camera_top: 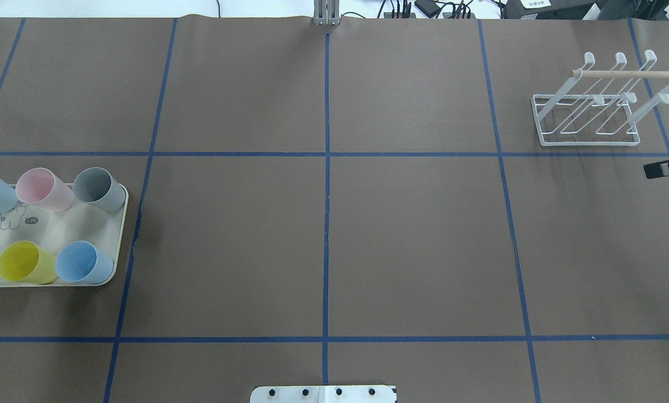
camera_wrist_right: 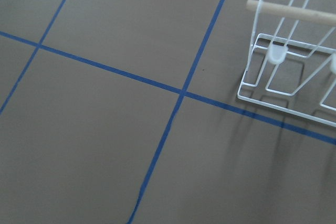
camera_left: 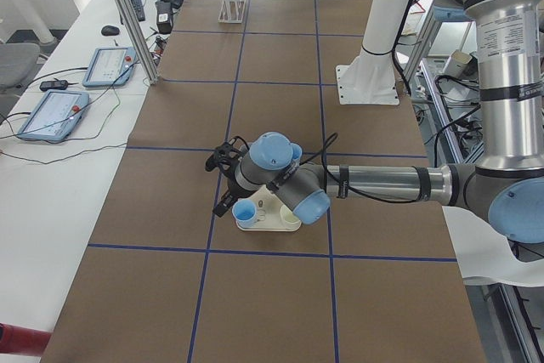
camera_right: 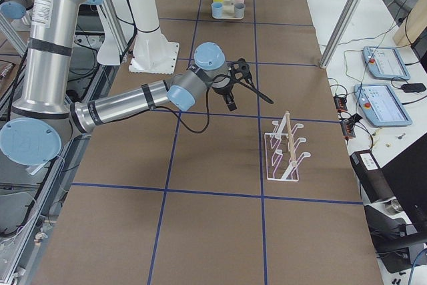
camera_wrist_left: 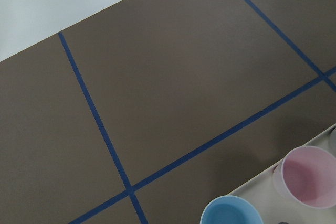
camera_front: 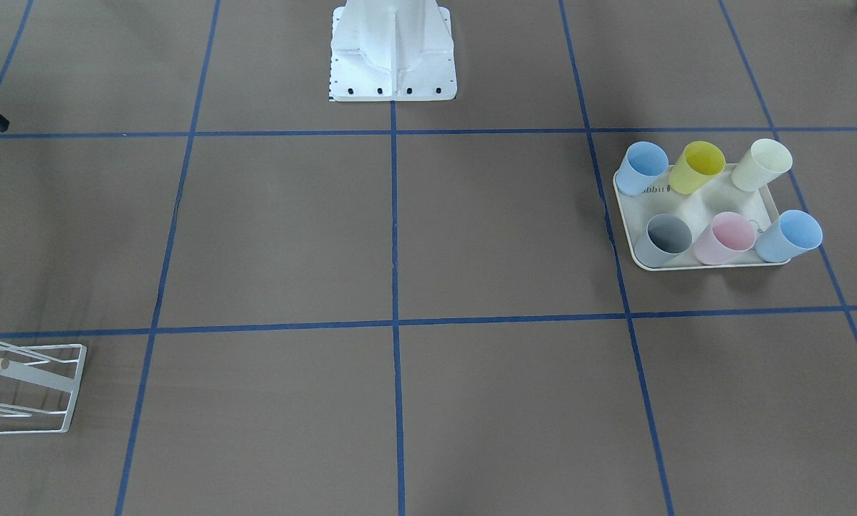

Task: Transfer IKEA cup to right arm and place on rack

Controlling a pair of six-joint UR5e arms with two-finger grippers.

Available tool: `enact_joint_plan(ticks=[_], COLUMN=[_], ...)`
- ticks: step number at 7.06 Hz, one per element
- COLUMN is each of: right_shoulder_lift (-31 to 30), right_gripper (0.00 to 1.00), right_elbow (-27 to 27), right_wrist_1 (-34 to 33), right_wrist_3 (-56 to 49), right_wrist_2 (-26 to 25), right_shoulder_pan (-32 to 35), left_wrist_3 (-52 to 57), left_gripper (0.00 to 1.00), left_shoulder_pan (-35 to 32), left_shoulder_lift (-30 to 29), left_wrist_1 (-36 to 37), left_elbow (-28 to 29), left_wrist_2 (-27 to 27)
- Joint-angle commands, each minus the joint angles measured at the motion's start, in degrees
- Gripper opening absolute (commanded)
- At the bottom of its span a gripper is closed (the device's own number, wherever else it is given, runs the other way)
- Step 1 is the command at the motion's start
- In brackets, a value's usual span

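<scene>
Several plastic cups stand on a cream tray (camera_top: 60, 224) at the table's left end: two blue (camera_top: 83, 262), a yellow (camera_top: 24, 262), a pink (camera_top: 43, 189), a grey (camera_top: 98, 189) and a cream one. The left wrist view shows a blue cup (camera_wrist_left: 231, 211) and the pink cup (camera_wrist_left: 310, 177). My left gripper (camera_left: 223, 161) hovers over the tray's far edge; it is open. The white wire rack (camera_top: 589, 120) stands empty at the far right. My right gripper (camera_right: 248, 91) hangs above the table short of the rack (camera_right: 283, 151); only one finger (camera_top: 667, 168) shows overhead.
Blue tape lines divide the brown table cover into squares. The white robot base (camera_front: 393, 57) stands at the middle of the near edge. A side table with two tablets (camera_right: 383, 61) and aluminium posts (camera_right: 347, 18) runs along the far edge.
</scene>
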Motion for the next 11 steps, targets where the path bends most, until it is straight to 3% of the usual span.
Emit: enact_joint_plan(ticks=[1,4,6,7,8,9,11], right_shoulder_lift=[0.04,-0.05,-0.14,-0.14,-0.14,-0.14,-0.14], right_gripper=[0.99,0.99,0.99,0.99,0.99,0.99,0.99], right_elbow=[2.20,2.20,2.20,2.20,2.20,2.20,2.20], right_wrist_1=[0.02,0.02,0.02,0.02,0.02,0.02,0.02], right_wrist_3=[4.75,4.75,4.75,4.75,4.75,4.75,4.75], right_wrist_2=[-2.89,-2.88,-2.88,-2.88,-2.88,-2.97,-2.97], right_shoulder_pan=[-4.10,-4.19,-4.19,-4.19,-4.10,-4.10,-4.19], left_wrist_3=[-6.14,-14.14,-14.15,-14.15,-14.15,-14.07,-13.98], left_gripper=[1.00,1.00,0.99,0.91,0.69,0.40,0.03], left_shoulder_pan=[5.61,14.32,15.65,16.53,17.15,17.15,17.15], left_shoulder_lift=[-0.08,-0.43,-0.61,-0.61,-0.61,-0.61,-0.61], left_wrist_1=[-9.61,-14.18,-16.66,-16.75,-16.93,-17.02,-17.02], left_elbow=[6.73,9.46,11.49,11.67,11.85,12.11,12.02], left_wrist_2=[5.75,13.77,13.96,14.05,14.05,13.87,13.35])
